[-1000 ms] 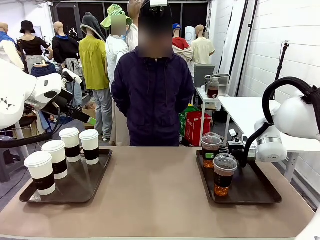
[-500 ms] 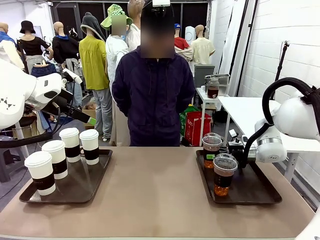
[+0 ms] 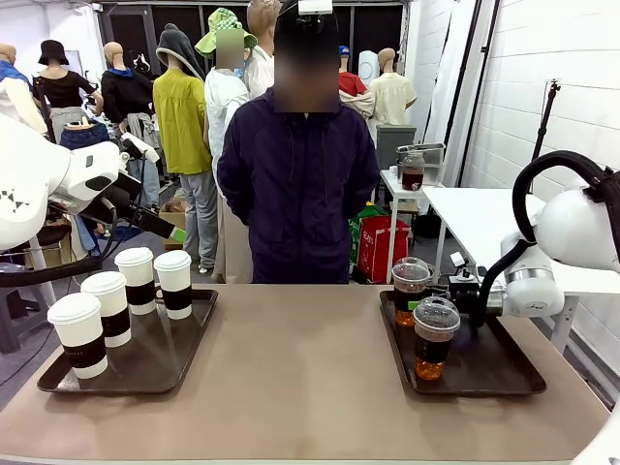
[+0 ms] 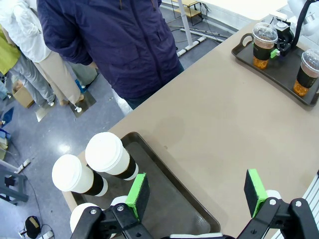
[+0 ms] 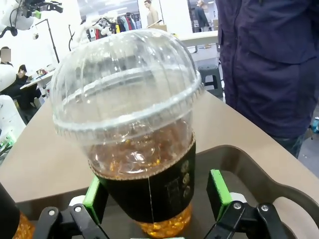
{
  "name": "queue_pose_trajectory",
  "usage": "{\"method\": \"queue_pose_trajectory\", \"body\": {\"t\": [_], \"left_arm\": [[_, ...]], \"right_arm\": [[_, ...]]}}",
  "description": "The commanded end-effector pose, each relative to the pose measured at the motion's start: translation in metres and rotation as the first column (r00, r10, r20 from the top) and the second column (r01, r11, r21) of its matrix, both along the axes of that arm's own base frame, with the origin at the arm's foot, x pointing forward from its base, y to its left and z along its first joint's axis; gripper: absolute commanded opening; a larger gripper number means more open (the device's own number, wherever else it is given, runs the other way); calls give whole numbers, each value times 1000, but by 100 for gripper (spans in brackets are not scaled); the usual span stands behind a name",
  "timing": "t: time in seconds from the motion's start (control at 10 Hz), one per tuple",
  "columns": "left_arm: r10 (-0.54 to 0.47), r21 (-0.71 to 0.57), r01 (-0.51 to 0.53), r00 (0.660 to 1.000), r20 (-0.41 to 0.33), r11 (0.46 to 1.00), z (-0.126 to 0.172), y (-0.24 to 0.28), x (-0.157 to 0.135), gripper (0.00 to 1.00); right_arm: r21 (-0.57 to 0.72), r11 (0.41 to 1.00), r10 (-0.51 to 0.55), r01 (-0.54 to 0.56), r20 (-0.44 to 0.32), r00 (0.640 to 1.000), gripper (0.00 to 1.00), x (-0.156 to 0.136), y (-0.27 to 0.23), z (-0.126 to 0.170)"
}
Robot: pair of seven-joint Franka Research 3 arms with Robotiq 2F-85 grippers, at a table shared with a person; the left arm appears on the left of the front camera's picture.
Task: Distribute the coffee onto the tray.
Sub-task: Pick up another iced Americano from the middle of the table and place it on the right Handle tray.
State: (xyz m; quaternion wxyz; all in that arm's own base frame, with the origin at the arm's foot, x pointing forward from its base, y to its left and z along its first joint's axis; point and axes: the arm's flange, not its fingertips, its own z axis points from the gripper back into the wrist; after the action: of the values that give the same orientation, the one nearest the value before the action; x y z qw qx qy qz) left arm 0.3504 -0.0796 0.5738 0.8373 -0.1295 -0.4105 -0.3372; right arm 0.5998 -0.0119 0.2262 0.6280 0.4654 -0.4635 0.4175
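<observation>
On the right tray [image 3: 504, 373], the right gripper [image 3: 438, 290] sits level with the far iced coffee cup [image 3: 410, 288], its jaws spread apart with a green pad on either side of the cup's dark sleeve and no clamp on it. In the right wrist view the same dome-lidded cup [image 5: 137, 129] stands upright between the two pads. The near iced coffee cup [image 3: 435, 337] stands just in front on the same tray. Across the brown surface [image 3: 300, 378], the left tray [image 3: 155, 363] carries four lidded paper cups [image 3: 108, 306] with dark sleeves. The left gripper [image 4: 197, 189] hangs above that tray's edge, its jaws wide apart and holding nothing. A person in a dark jacket [image 3: 295, 179] stands at the far side.
</observation>
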Motion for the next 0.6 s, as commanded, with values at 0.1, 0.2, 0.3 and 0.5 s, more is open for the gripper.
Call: {"method": "queue_pose_trajectory", "body": {"t": [0.1, 0.2, 0.3, 0.5], "left_arm": [[-4, -6, 4, 1000, -5, 1000, 0, 1, 0, 100], [-4, -6, 4, 1000, -5, 1000, 0, 1, 0, 100], [-4, -6, 4, 1000, -5, 1000, 0, 1, 0, 100], [-4, -6, 4, 1000, -5, 1000, 0, 1, 0, 100]], "right_arm": [[-10, 1000, -29, 28, -32, 999, 100, -17, -17, 5], [-13, 999, -46, 45, -37, 998, 100, -24, -25, 7], [-21, 998, -59, 59, -43, 997, 100, -30, -32, 6], [-19, 996, -86, 85, -54, 995, 100, -41, -43, 2]]}}
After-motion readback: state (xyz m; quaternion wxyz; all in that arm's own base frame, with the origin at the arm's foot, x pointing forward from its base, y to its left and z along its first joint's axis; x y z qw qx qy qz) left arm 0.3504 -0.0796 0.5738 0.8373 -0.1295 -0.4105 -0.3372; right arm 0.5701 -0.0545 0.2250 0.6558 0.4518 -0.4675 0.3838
